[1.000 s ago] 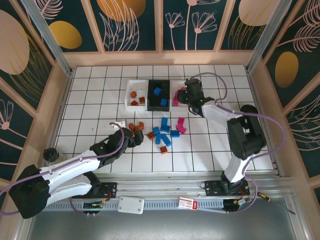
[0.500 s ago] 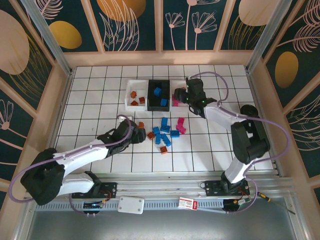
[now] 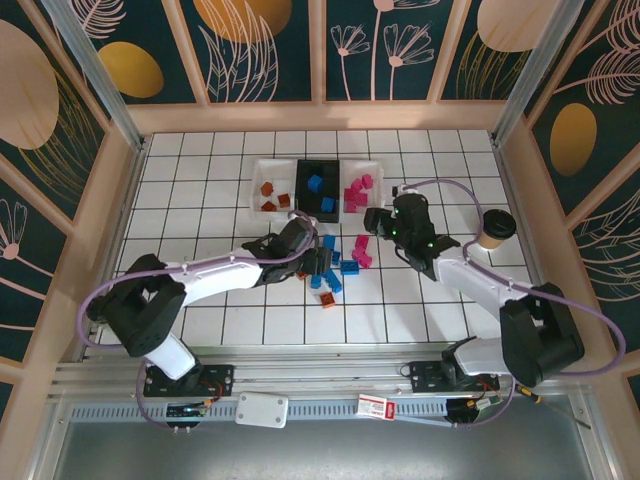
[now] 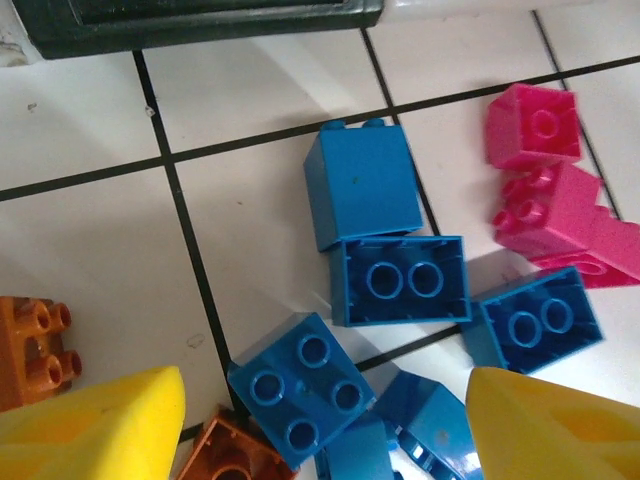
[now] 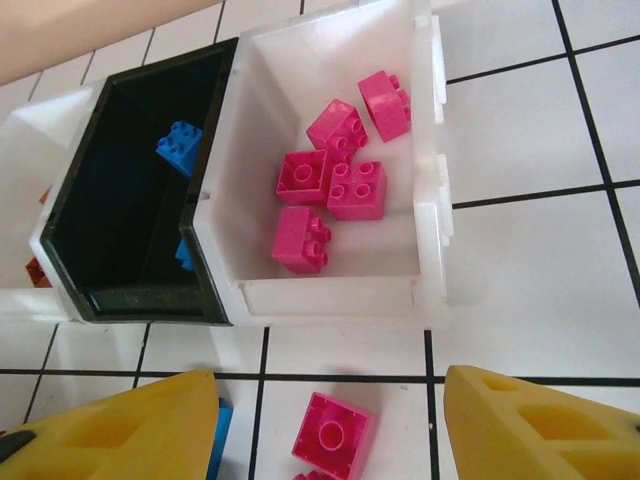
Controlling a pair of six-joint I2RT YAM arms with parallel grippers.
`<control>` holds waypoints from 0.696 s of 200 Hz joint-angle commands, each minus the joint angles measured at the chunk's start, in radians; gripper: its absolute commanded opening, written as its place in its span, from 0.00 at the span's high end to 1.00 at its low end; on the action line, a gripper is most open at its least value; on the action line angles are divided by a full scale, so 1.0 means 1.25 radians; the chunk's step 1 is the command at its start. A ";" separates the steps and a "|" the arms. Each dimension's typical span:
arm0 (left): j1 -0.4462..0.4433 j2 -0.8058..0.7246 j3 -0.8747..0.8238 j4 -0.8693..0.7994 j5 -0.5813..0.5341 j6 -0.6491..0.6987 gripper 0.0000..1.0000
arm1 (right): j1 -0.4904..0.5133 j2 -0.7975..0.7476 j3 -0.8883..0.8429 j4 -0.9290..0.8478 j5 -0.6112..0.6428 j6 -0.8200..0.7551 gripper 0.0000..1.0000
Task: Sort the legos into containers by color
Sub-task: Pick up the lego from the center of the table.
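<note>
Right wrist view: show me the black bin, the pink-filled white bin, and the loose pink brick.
black bin (image 5: 120,220), right wrist view, bare floor
white bin (image 5: 330,293), right wrist view, near wall
loose pink brick (image 5: 333,437), right wrist view, centre

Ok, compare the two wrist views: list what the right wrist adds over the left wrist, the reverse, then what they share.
Right wrist adds: the right white bin holding five pink bricks, a blue brick inside the black bin, and the right gripper, open above a loose pink brick.
Left wrist adds: a cluster of blue bricks on the tiles, a loose orange brick at the left edge, and the left gripper, open over that cluster.
Common to both: the black bin, a dark edge along the top in the left wrist view, and the white tiled table.
</note>
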 commanded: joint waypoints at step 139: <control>0.003 0.096 0.050 -0.039 -0.061 0.010 0.62 | -0.001 -0.128 -0.058 -0.012 0.039 0.032 0.38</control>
